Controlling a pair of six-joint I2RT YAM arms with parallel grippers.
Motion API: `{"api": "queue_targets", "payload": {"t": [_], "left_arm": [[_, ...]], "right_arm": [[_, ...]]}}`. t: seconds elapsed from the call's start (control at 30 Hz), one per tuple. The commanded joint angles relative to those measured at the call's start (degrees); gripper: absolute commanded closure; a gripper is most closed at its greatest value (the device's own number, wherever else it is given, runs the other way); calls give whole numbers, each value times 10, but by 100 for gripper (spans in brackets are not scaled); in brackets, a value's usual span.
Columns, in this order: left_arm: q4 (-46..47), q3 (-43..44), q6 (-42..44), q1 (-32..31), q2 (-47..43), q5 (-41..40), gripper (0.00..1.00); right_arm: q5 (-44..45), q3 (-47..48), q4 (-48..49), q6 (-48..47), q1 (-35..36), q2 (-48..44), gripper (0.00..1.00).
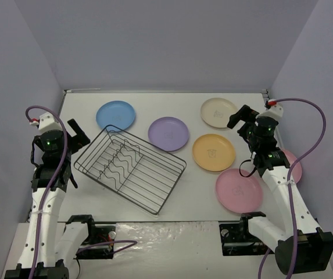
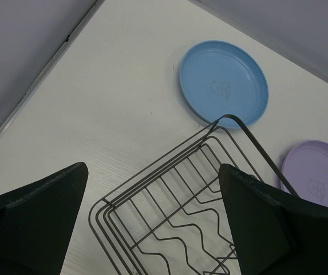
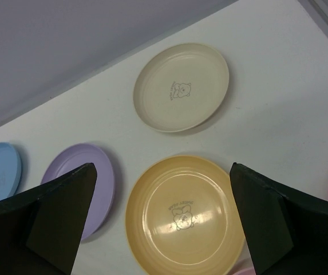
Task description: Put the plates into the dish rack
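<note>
White table point(image 1: 172, 104), closed in by pale lilac walls, holds everything we see. At the far left, the left gripper point(image 1: 78, 132) hangs above the left end of the dish rack point(image 1: 130, 168) with its fingers spread wide and nothing between them. The rack lies at an angle on the left half of the table, and we find no plate in it. Just beyond its far corner lies the blue plate point(image 1: 115, 115), flat on the table. To the right of that, near the rack's far right side, is the purple plate point(image 1: 168, 133). Further right we see the cream plate point(image 1: 218, 112) at the far side, the yellow-orange plate point(image 1: 213, 152) nearer, and a pink plate point(image 1: 239, 190) nearer still. The right gripper point(image 1: 242, 118) hovers by the cream plate, its fingers wide apart and empty. A second pink plate point(image 1: 294, 165) shows partly behind the right arm.
</note>
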Motion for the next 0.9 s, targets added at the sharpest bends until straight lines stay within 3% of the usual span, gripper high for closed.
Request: {"api": "queue_targets", "payload": {"t": [0.0,0.47,0.63,0.87], "left_arm": [[19,24,-4,-2,-10,2,3],[30,20,-3,-1,18,4,3],[25,26,-5,-1,32,11,3],[26,24,-8,1,30,10,3]], "right_arm": [[66,12,21,12,-5,11,0],[-85,95,-39,-123,-44,268,0],[-166,108,-51,-128,-95,358,0],[-180,107,-48,-136,-97,411,4]]}}
